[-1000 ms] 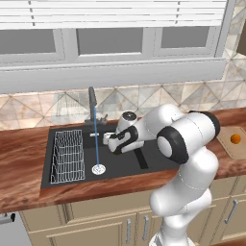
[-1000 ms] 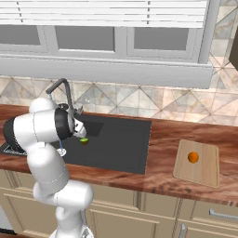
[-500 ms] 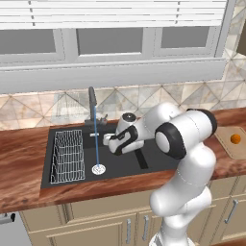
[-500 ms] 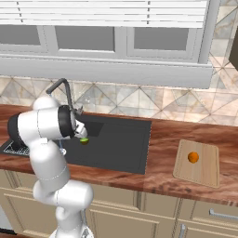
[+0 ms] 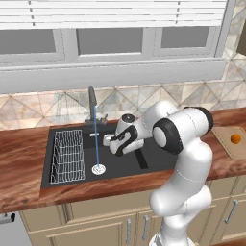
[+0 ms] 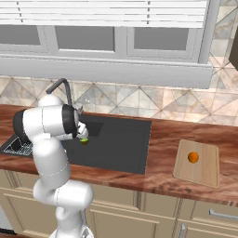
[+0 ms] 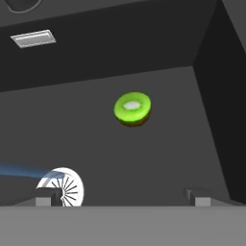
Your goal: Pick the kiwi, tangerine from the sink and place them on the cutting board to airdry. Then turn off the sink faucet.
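With the bright orange tangerine (image 6: 193,157) already set on the light tan cutting board (image 6: 207,174), the spread-wide, empty jaws are held above the lime-green kiwi (image 7: 132,108) on the black sink (image 7: 158,158) floor, seemingly for a grasp.

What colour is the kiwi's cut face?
Bright lime green with a pale whitish centre; the kiwi shows best in the hand view, on the dark sink floor.

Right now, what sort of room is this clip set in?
A rendered home kitchen, by the look of it: a black sink set in a reddish wood counter with its faucet running, a cutting board beside it, and cabinet doors below.
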Tool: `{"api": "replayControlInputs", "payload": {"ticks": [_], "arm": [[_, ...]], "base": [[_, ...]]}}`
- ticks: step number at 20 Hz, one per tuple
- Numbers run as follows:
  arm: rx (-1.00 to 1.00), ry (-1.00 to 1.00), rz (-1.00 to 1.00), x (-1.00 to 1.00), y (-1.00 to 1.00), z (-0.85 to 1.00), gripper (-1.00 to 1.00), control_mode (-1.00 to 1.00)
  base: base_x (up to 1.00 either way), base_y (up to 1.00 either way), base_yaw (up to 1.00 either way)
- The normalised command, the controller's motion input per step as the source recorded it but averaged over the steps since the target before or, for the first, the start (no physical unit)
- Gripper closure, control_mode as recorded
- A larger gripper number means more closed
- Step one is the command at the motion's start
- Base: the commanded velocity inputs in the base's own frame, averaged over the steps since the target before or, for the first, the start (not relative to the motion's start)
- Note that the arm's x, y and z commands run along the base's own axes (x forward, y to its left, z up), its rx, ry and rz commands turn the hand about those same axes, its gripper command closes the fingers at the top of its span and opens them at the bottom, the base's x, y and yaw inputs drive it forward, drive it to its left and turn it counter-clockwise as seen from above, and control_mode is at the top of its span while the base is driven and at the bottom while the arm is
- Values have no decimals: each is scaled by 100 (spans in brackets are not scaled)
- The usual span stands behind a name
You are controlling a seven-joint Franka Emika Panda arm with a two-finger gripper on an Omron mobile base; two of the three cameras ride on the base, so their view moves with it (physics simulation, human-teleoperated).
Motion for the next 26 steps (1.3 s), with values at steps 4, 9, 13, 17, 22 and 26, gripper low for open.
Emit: {"api": "replayControlInputs", "payload": {"ticks": [4, 9, 13, 17, 22, 26], "arm": [[0, 0, 0, 1, 0, -9, -100, -100], [0, 0, 0, 2, 0, -13, -100, -100], [0, 0, 0, 1, 0, -11, -100, -100], [-1, 0, 0, 14, 0, -10, -100, -100], [0, 0, 0, 22, 0, -7, -100, -100], [0, 0, 0, 22, 0, -4, -100, -100]], "base": [[0, 0, 0], [0, 0, 0], [0, 0, 0], [0, 0, 0], [0, 0, 0], [0, 0, 0]]}}
